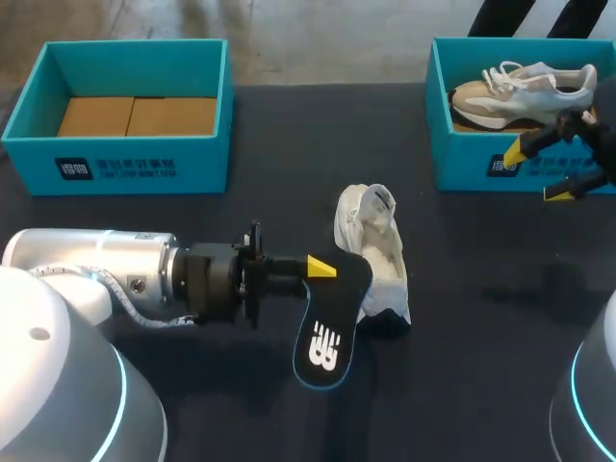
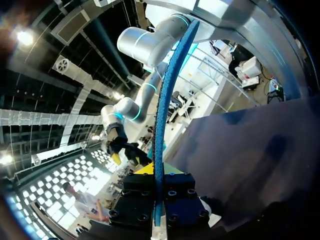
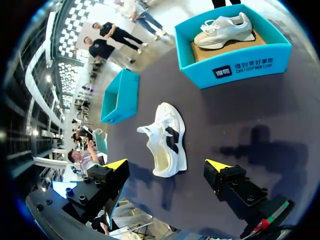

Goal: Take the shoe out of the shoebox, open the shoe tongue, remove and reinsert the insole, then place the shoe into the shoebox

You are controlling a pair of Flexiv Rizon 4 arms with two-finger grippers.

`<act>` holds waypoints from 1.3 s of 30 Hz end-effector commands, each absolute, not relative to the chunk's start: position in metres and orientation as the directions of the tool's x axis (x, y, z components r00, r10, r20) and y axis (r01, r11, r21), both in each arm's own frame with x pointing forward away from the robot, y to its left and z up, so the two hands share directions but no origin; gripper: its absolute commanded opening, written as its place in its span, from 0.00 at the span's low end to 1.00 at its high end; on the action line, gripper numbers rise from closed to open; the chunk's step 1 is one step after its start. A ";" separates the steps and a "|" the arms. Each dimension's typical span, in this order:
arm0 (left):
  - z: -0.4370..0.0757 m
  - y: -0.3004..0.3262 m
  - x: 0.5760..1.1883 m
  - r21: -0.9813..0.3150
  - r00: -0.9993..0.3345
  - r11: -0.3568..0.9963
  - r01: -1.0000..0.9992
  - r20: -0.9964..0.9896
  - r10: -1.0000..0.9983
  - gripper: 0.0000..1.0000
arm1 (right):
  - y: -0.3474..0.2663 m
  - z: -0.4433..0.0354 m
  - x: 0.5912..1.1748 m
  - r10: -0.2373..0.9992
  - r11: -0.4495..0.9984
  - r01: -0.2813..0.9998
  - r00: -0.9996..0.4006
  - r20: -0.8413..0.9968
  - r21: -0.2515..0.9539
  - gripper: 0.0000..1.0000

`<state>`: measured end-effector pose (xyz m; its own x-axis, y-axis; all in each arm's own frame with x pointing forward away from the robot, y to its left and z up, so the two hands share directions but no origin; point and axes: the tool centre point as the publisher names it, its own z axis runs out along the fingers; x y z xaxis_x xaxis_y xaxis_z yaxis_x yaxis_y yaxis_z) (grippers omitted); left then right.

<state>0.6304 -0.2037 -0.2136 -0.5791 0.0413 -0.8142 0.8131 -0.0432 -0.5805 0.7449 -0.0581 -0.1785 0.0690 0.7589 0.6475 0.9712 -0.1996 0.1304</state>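
Table (image 1: 289, 135), dark and matte, bears white shoe (image 1: 378, 258).

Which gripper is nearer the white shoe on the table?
Left. The left gripper, shut on the insole, sits right beside the white shoe; the right gripper hangs open by the right shoebox.

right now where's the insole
In the head view the insole is near the middle of the table, clamped in the fingers of the left gripper, just left of the white shoe.
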 end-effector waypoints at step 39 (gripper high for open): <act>-0.248 -0.245 0.652 -0.732 -0.726 -0.043 0.680 -0.681 0.099 0.00 | -0.058 -0.179 0.744 0.761 -0.201 0.971 0.071 0.645 0.131 1.00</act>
